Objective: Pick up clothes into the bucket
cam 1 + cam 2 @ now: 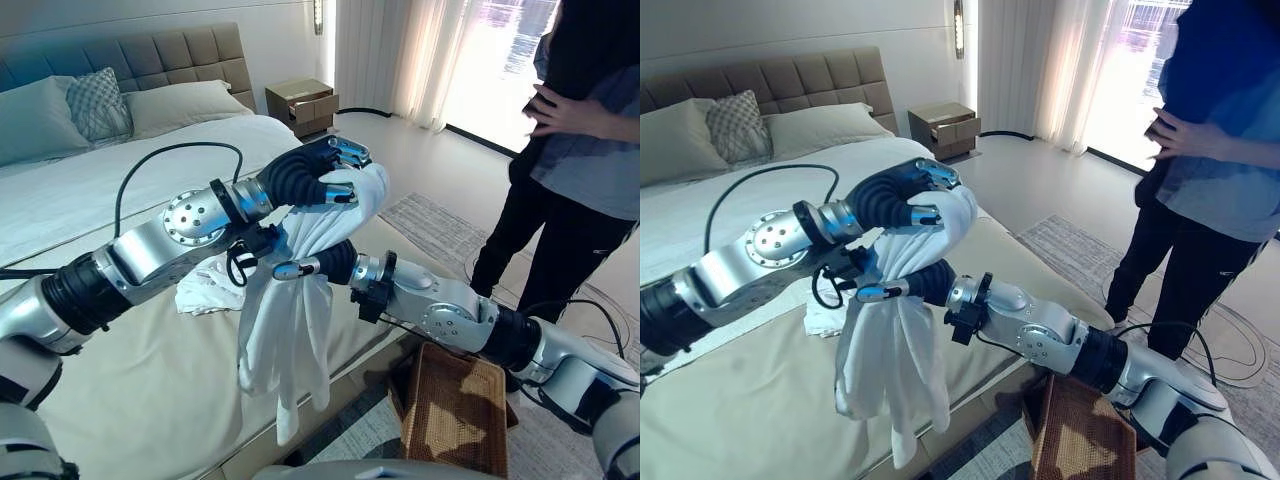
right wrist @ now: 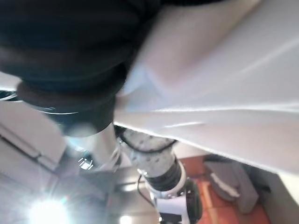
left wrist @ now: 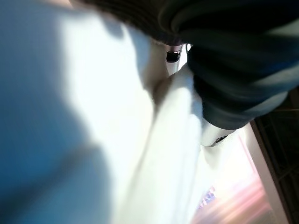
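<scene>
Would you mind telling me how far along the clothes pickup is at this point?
Done: a white garment is lifted off the bed, hanging free. In hand: the left hand is curled round its top, and the right hand is just closing on it lower down. Left: it is not yet in the basket on the floor beside the bed, and another white cloth lies on the bed.

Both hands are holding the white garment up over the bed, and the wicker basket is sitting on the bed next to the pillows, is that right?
Not quite. Only the left hand holds the white garment over the bed; the right hand is just closing on it, and the wicker basket sits on the floor beside the bed, as the left eye view shows.
</scene>
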